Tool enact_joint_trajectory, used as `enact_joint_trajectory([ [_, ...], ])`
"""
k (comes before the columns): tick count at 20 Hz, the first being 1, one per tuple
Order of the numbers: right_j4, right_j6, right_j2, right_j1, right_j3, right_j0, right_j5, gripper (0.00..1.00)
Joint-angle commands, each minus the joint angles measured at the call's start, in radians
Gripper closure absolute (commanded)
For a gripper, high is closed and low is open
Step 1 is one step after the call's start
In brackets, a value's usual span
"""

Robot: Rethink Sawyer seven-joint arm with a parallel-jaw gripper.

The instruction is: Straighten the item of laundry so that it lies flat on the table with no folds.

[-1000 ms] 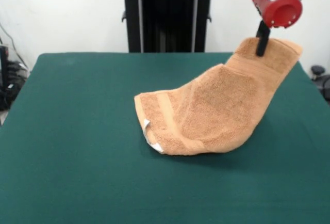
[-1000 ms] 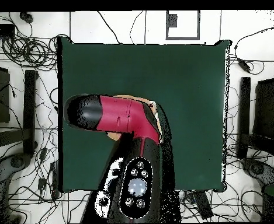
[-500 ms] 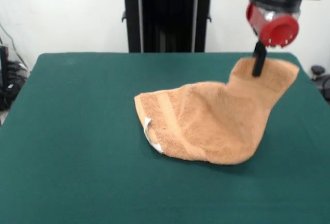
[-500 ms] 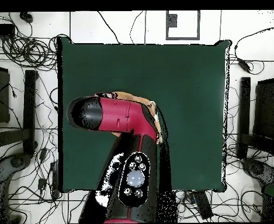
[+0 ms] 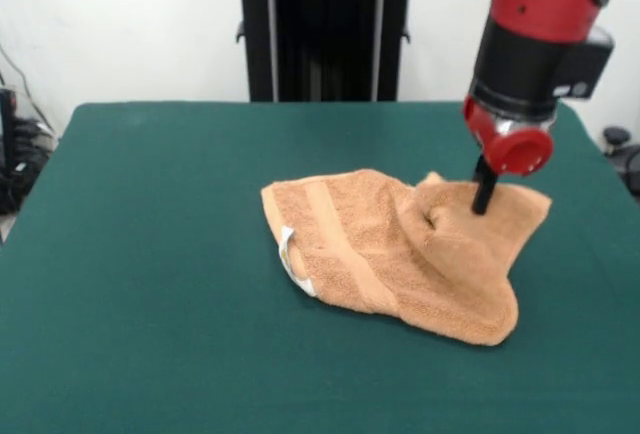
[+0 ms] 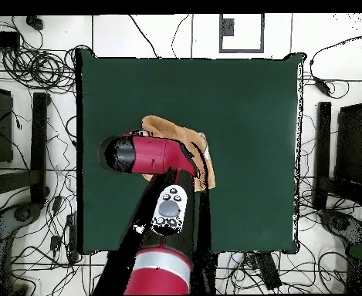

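Your orange-tan terry hand towel [image 5: 400, 249] lies rumpled right of centre on the green desk [image 5: 140, 254], white tag [image 5: 290, 259] at its left; it looks soft and limp, best taken by a corner. At its right, the gripper [image 5: 483, 199] pinches the raised corner, arm reaching down.

Gripper [image 5: 482, 200] lowers the held end of the rumpled towel [image 5: 400, 249] toward the table [image 5: 140, 254].

Nubby terry towel [image 5: 400, 254], matt felt table [image 5: 150, 254]
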Motion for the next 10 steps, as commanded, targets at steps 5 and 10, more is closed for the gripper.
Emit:
enact_joint_trajectory([
  [5,0.064,0.096,0.081,0.086,0.002,0.01,0.005,0.0],
  [10,0.077,0.118,0.054,0.116,-0.037,0.033,0.024,0.0],
])
